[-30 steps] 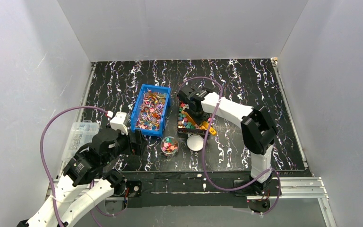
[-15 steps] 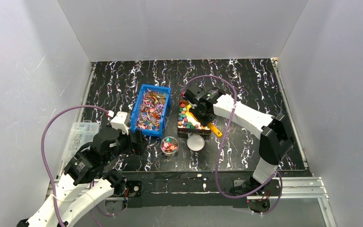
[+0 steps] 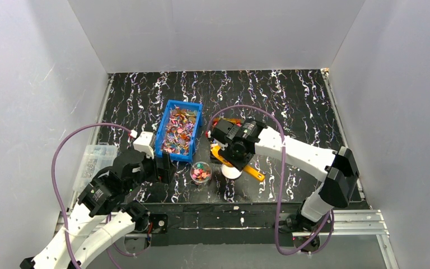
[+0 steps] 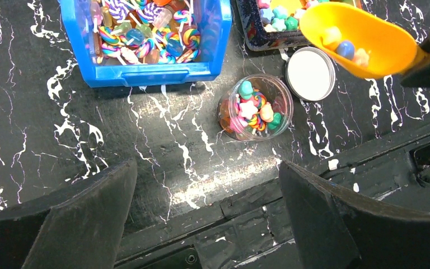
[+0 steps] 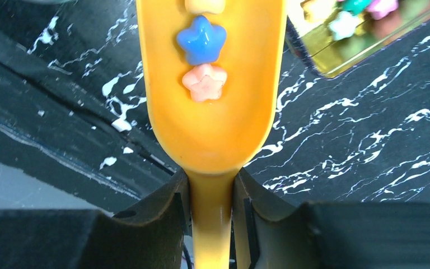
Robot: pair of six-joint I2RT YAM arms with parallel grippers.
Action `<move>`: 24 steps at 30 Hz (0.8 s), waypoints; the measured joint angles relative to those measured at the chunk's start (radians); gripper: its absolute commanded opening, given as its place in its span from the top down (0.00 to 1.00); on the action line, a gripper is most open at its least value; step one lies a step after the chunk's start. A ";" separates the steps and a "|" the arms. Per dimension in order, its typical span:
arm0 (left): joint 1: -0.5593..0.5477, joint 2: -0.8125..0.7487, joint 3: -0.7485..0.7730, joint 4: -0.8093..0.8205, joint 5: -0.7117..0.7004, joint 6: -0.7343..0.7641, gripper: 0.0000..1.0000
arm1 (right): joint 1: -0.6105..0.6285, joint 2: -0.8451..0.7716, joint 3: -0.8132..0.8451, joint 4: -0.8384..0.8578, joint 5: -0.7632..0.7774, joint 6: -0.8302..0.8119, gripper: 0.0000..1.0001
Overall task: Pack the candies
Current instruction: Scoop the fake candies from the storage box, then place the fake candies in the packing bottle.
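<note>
Swirled lollipops and other small candies fill a blue bin [image 3: 179, 130] [image 4: 145, 33]. Chunky star-shaped candies lie in a dark tray [image 4: 257, 40] [image 5: 336, 67], mostly hidden under my right arm in the top view. A small clear cup [image 3: 201, 171] [image 4: 256, 107] holds mixed candies. My right gripper [image 3: 233, 148] [image 5: 211, 185] is shut on the handle of a yellow scoop [image 3: 253, 170] [image 4: 358, 39] [image 5: 213, 123]. The scoop carries a blue star [image 5: 201, 40], a pink star [image 5: 204, 83] and a yellow piece, and hangs over the white lid [image 4: 309, 73], right of the cup. My left gripper [image 3: 162, 168] [image 4: 207, 224] stands open and holds nothing, near the cup's left.
A clear plastic box [image 3: 93, 162] sits at the table's left edge beside my left arm. The white lid [image 3: 230, 170] lies flat just right of the cup. The black front rail [image 4: 291, 218] runs under my left fingers.
My right arm has drawn the loaded scoop out of the dark tray and swung it toward the near edge, over the lid beside the cup. The left arm has barely shifted.
</note>
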 measured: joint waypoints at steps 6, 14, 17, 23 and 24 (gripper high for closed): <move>0.000 -0.003 0.000 -0.001 0.004 -0.007 0.02 | 0.072 -0.003 -0.001 -0.052 -0.027 0.028 0.99; 0.000 -0.048 0.009 -0.042 0.011 -0.033 0.02 | 0.154 0.000 0.006 -0.105 -0.054 0.086 0.99; 0.000 -0.074 0.010 -0.047 0.004 -0.039 0.02 | 0.171 0.020 0.034 -0.137 -0.068 0.112 0.99; 0.000 -0.114 0.009 -0.049 -0.022 -0.049 0.02 | 0.191 0.100 0.130 -0.187 -0.097 0.164 0.99; 0.000 -0.122 0.009 -0.049 -0.025 -0.049 0.02 | 0.194 0.114 0.147 -0.193 -0.101 0.170 0.99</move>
